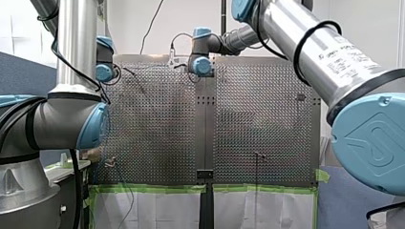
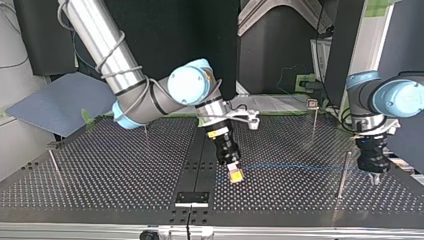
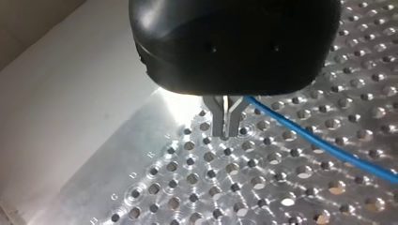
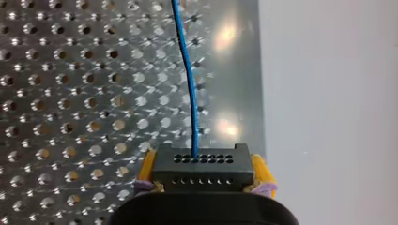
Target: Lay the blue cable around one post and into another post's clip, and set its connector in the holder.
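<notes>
The thin blue cable (image 4: 190, 79) runs straight ahead from the black multi-hole plastic connector (image 4: 202, 161), clamped by my right hand (image 4: 202, 176) between yellow pads; further along, it passes beside my left hand's empty narrow metal fingers just above the perforated metal surface (image 3: 211, 187).

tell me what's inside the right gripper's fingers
A black connector, clamped between the yellow pads of my right gripper, blue cable leaving its face. Its rear is hidden inside the gripper.
</notes>
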`<state>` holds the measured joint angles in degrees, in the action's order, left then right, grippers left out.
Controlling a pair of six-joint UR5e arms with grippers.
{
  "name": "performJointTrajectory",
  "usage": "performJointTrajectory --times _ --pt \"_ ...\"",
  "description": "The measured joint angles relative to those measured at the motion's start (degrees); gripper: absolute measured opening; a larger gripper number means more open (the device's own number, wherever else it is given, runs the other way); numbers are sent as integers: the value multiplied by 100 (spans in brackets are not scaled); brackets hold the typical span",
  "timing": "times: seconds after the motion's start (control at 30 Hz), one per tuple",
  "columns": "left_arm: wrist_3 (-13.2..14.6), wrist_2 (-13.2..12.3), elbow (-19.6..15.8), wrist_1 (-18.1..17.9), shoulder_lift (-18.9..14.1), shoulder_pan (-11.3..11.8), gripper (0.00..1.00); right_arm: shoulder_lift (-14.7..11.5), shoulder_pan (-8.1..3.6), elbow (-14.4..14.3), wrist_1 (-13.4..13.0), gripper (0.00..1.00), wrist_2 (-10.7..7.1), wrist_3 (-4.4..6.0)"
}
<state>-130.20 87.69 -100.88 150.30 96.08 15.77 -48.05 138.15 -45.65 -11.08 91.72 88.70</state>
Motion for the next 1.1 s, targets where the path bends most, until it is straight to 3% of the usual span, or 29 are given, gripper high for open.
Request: performJointTrajectory --times 0.33,0.77,1.1 --pt "2 -32 0 -17 22 -27 9 96 -85 5 23 0 25 0" --pt "-29 -128 0 -13 201 -79 9 265 -314 6 160 0 207 1" --pt "-4 -127 -6 6 203 -90 18 386 -342 4 354 0 241 0"
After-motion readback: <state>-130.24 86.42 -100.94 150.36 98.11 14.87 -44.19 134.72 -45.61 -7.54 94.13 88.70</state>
